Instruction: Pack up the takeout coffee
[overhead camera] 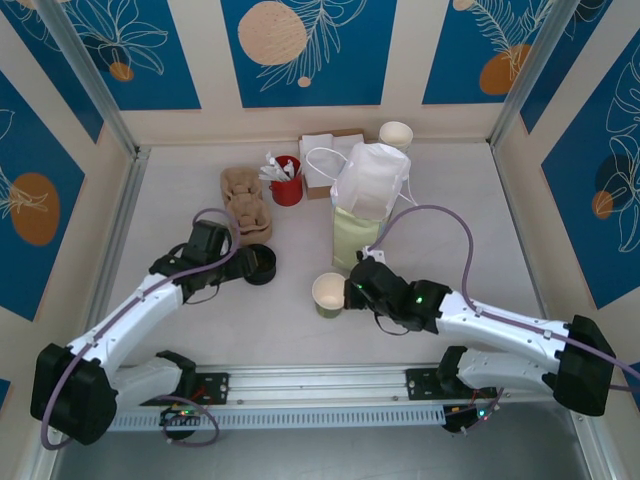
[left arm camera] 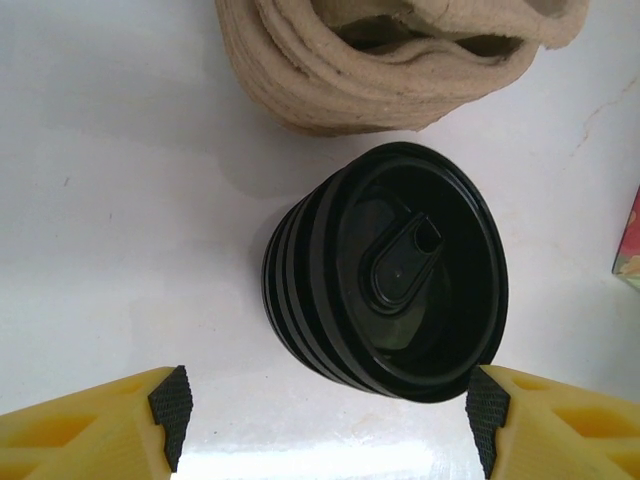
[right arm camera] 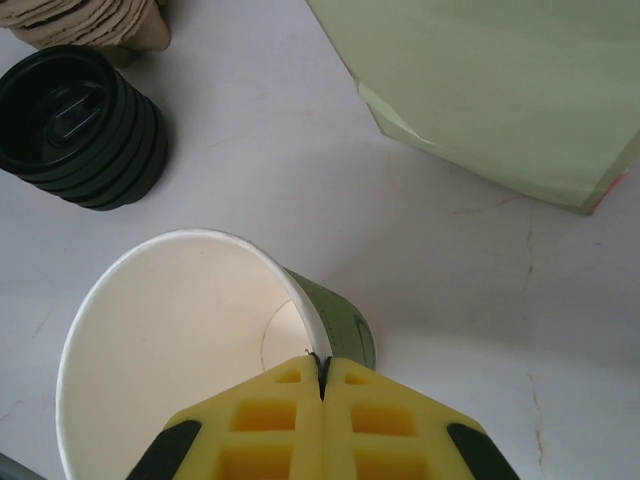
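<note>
Early stage: the paper cup [overhead camera: 328,293] stands lidless toward the tabletop's near edge, the right gripper [right arm camera: 322,375] pinched on its rim; the left gripper [left arm camera: 329,405] gapes astride the lid stack [left arm camera: 400,270], gripping nothing; lidding and packing into the bag [overhead camera: 357,235] remain.

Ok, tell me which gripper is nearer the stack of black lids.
Left. The left gripper is right at the stack of black lids, with its open fingers flanking the stack's near edge. The right gripper sits off to the stack's right, pinched on the paper cup rim.
</note>
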Motion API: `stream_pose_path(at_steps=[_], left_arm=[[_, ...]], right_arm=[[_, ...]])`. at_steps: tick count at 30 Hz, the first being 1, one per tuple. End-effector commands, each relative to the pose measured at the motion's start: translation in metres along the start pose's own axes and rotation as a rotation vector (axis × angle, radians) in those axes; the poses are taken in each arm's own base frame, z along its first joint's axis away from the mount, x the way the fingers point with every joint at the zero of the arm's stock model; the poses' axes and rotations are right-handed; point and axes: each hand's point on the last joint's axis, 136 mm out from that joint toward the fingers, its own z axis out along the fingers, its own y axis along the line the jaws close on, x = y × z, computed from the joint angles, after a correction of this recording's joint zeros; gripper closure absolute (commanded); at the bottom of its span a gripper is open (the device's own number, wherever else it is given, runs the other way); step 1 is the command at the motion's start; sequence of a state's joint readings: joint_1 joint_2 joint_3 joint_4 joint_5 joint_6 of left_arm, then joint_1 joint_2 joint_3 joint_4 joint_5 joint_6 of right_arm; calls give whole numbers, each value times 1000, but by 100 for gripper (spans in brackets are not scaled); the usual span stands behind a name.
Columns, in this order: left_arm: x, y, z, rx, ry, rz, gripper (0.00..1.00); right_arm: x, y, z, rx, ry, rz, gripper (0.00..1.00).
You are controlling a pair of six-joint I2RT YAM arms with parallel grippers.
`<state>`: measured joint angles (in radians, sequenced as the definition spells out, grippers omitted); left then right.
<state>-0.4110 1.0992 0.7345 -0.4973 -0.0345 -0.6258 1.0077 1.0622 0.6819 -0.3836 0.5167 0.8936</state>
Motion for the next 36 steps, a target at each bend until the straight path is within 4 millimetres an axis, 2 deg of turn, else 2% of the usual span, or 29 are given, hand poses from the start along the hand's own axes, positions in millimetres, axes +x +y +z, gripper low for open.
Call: stream_pose_path(at_steps=[1,3,5,12,26,36], left_arm=[[-14,-13,-5,25,-36,25,26],[-15,-13,-3,18,-33,29,28],[-15,-13,-1,13,-24,33,34],[-17,-14,6,-20,1,46,43],[-16,-21,15,-19,30,54,44],[-17,-26,17,-24,35,64,44]], right_arm=[[-22,16,-1,-21,-71,18,100],[-23,17,2,-11,-67,19,100],[-24,17,4,0,-59,32,100],[-23,17,9,8,-38,43,97],[-19,12,15,44,12,68,88],[-20,12,15,45,21,75,77]])
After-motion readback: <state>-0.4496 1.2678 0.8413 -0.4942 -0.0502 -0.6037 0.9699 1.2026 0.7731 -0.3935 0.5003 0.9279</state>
